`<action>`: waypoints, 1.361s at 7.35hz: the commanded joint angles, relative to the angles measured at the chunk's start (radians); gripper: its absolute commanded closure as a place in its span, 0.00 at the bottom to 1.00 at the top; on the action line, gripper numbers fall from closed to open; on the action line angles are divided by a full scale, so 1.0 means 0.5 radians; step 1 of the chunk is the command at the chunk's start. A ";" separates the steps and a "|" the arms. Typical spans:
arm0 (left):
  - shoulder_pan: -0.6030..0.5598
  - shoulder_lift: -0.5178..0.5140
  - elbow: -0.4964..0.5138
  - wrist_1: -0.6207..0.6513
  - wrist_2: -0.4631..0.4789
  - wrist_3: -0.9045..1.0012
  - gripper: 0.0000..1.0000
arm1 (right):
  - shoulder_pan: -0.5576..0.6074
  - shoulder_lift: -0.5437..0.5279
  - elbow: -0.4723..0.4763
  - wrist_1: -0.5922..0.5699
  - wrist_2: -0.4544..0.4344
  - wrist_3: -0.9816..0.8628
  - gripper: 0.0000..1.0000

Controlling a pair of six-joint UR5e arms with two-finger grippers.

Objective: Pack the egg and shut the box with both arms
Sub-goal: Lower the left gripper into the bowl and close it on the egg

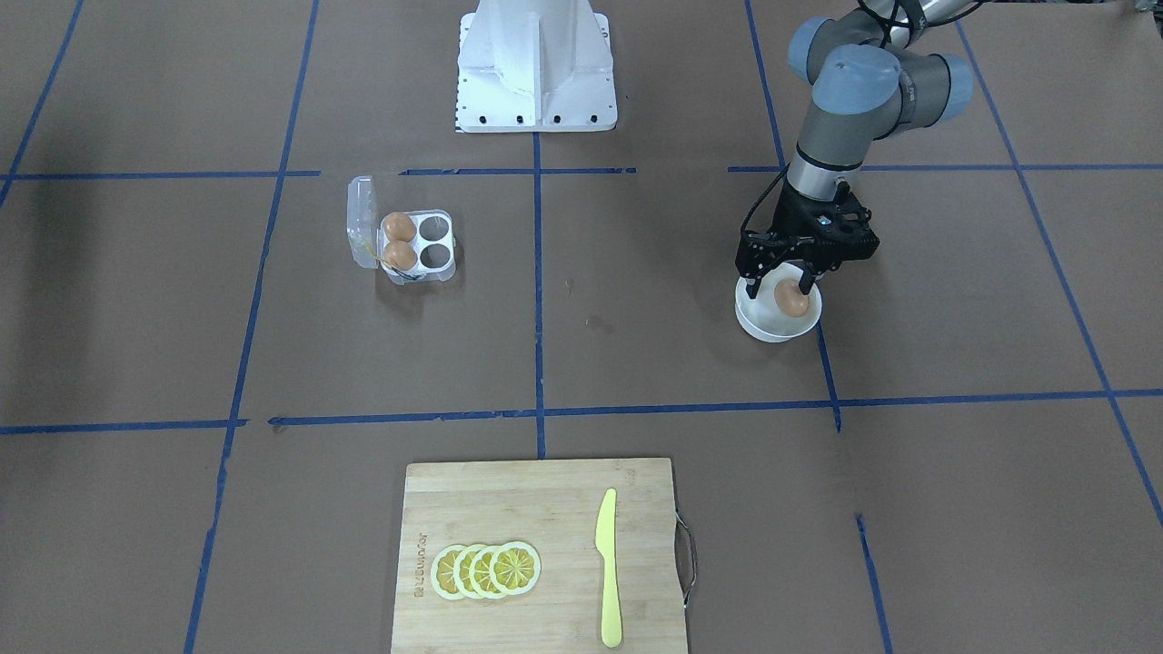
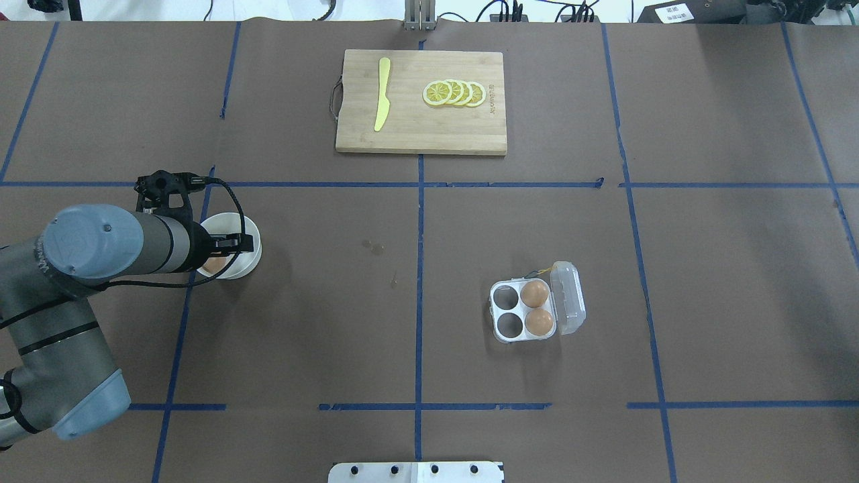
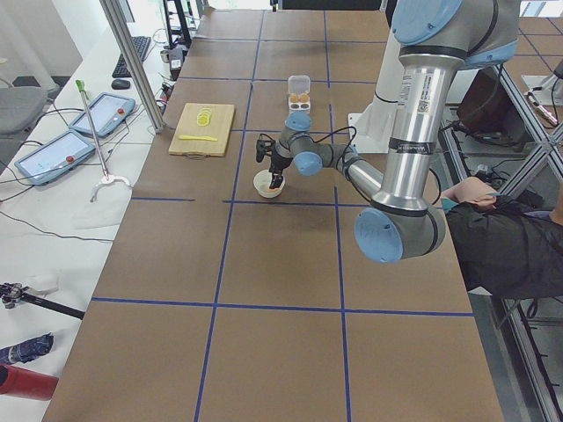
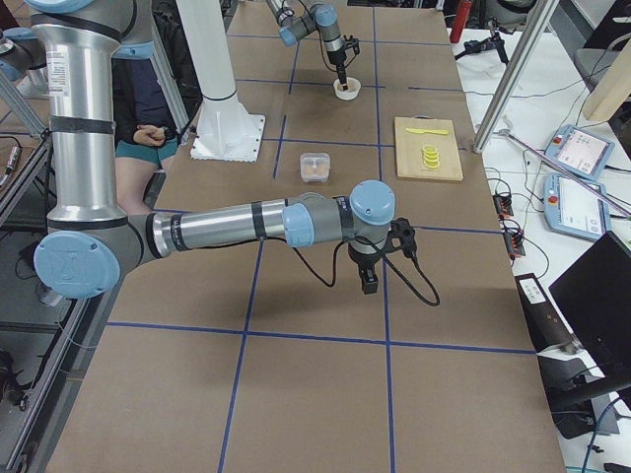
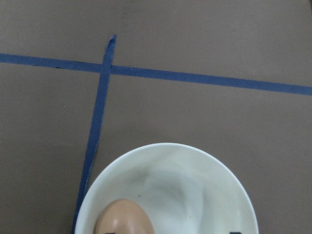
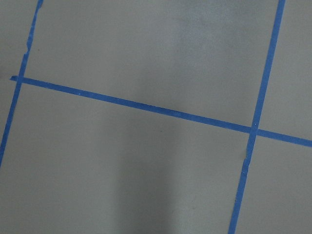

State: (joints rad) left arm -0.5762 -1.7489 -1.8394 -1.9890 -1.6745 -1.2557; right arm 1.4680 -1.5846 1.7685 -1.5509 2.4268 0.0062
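Closest to the front camera sits a wooden board with lemon slices and a yellow knife on it. This job does not need them.

Seen from overhead, the white bowl is at 9 o'clock on the table. The egg lies inside it. The left pincer is down in the bowl with its two fingers wide apart and the egg between them. It is not squeezing the egg yet.

The box is well apart at about 4 o'clock, with its lid flipped open. Two eggs sit in the cups next to the lid. The other two cups are bare.

The right pincer hangs over plain table. I cannot tell if it is open or closed.

So the job looks about half done. This egg must be grabbed, carried over and set in a free cup. Then the lid has to be shut, which likely needs both arms.
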 commanded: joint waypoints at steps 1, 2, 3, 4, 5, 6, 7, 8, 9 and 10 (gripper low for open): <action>-0.001 0.000 0.009 0.020 -0.001 0.042 0.18 | 0.000 0.000 0.000 0.000 0.000 0.000 0.00; -0.001 -0.003 0.025 0.020 -0.001 0.045 0.18 | 0.000 0.000 -0.003 0.000 0.000 0.000 0.00; 0.002 -0.006 0.034 0.020 -0.001 0.045 0.18 | 0.000 0.003 -0.003 0.000 0.000 0.000 0.00; 0.002 -0.006 0.037 0.020 -0.001 0.057 0.18 | 0.000 0.003 -0.003 0.000 0.000 0.000 0.00; 0.002 -0.006 0.046 0.020 -0.001 0.072 0.18 | 0.000 0.003 -0.003 0.000 -0.003 0.000 0.00; 0.005 -0.006 0.046 0.020 -0.001 0.075 0.18 | 0.000 0.003 -0.003 0.000 0.000 0.000 0.00; 0.008 -0.006 0.049 0.020 -0.001 0.075 0.18 | 0.000 0.003 -0.003 0.000 -0.003 0.000 0.00; 0.008 -0.027 0.080 0.020 -0.001 0.075 0.18 | 0.000 0.003 -0.003 0.000 -0.003 0.000 0.00; 0.008 -0.067 0.123 0.020 -0.001 0.075 0.18 | 0.000 0.003 -0.003 0.000 -0.003 0.000 0.00; 0.008 -0.073 0.132 0.017 -0.001 0.075 0.18 | 0.000 0.003 -0.003 0.000 -0.003 0.000 0.00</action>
State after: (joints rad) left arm -0.5723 -1.7751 -1.7860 -1.9792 -1.6751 -1.2181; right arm 1.4680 -1.5831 1.7672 -1.5509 2.4253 0.0061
